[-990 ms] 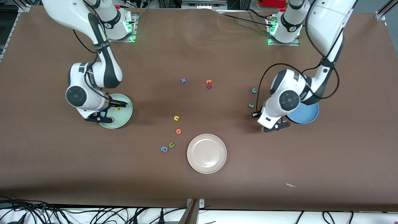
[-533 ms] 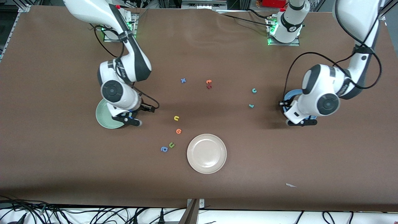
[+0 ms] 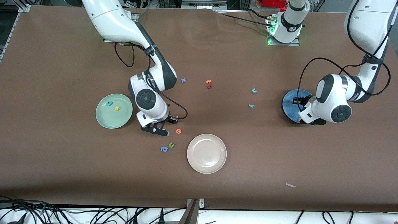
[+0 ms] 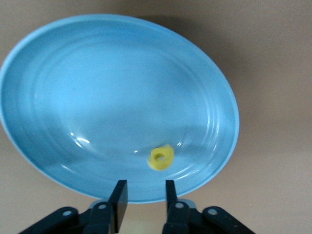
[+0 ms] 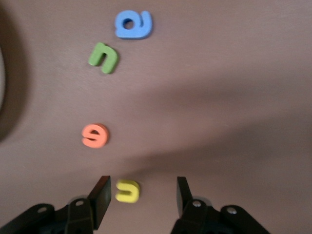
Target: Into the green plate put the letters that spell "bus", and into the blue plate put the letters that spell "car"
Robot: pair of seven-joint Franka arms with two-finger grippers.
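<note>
Right gripper (image 5: 141, 197), moved off green plate (image 3: 102, 119) now holding b (image 3: 109, 103) and s (image 3: 117, 108), brackets yellow u (image 5: 127, 190), jaws apart; left gripper (image 4: 144, 200), apart, empty, has released yellow a (image 4: 162, 158) into blue plate (image 4: 58, 97); c (image 3: 254, 90), r (image 3: 251, 105) remain on the table.

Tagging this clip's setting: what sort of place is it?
Probably a robotics lab bench: two arms bolted to a brown-covered table, cables along its edge nearest the front camera, and foam letters and the green plate laid out.

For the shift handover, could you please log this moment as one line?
right gripper: open, straddling yellow u | left gripper: open over blue plate, yellow a in it | green plate: b, s
</note>
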